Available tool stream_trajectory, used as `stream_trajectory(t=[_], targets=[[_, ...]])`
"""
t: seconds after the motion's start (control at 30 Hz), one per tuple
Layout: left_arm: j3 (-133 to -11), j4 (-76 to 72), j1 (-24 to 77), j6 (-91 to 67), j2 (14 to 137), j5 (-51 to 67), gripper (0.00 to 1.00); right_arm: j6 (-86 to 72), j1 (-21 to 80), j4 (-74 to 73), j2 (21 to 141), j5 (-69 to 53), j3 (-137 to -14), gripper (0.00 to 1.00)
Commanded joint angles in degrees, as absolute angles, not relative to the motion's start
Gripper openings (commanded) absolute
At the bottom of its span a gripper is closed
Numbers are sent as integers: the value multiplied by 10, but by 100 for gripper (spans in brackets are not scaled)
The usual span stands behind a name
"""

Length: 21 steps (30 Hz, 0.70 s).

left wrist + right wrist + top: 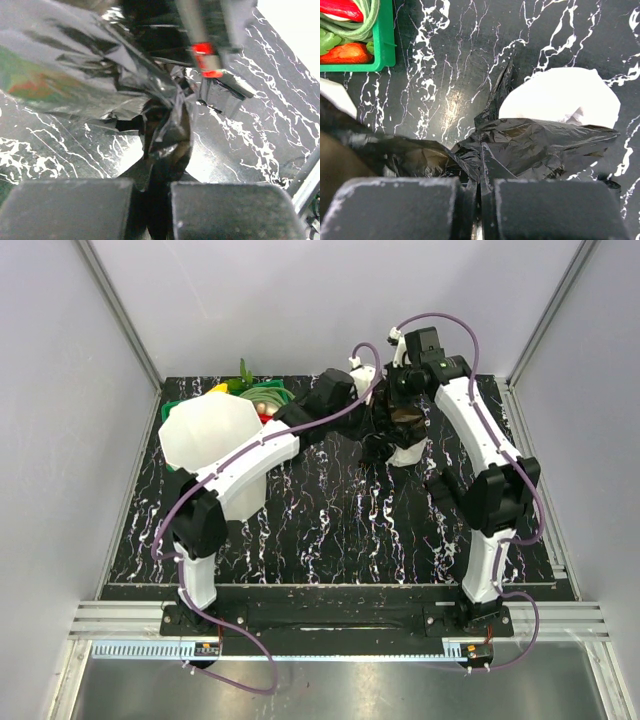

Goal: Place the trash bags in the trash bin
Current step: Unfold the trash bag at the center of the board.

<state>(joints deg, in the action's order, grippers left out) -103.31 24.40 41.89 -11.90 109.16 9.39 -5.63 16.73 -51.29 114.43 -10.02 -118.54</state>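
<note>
The black trash bag (pixel 384 443) hangs crumpled between my two grippers at the back centre of the table. My left gripper (pixel 368 418) is shut on a bunched fold of it, seen in the left wrist view (pixel 152 186) with the film (pixel 165 125) spreading away from the jaws. My right gripper (pixel 405 412) is shut on another fold, seen in the right wrist view (pixel 480 184) with the film (pixel 540 145) draped below. The white trash bin (pixel 212 435) stands upright at the left, under my left arm, apart from the bag.
A white roll of plastic (pixel 408 454) lies on the table under the bag, also in the right wrist view (pixel 560 92). A green basket of toy vegetables (pixel 262 398) sits behind the bin, its corner in the right wrist view (pixel 382 45). Walls enclose the table.
</note>
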Motion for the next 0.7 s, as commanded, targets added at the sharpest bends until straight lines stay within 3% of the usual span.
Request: stream_trajectory(t=[0.0,0.2,0.43,0.57,0.67], targets=[[-1028,238,371,-91,1053,112,0,-12,159,-486,1074,-69,-1159,0],[-1031,300,277,-25,1006,147,0,53,114,-470,1023,-23,-1144,0],[-1142,397,216,63,998,142,0,109,90,-445,984,54,-1171,0],[-1234,400,215,66,1005,151,0,107,90,-452,992,44,-1244,0],[-1382,383,217,36,1046,181,0,91,100,-507,1048,-23,-1413,0]])
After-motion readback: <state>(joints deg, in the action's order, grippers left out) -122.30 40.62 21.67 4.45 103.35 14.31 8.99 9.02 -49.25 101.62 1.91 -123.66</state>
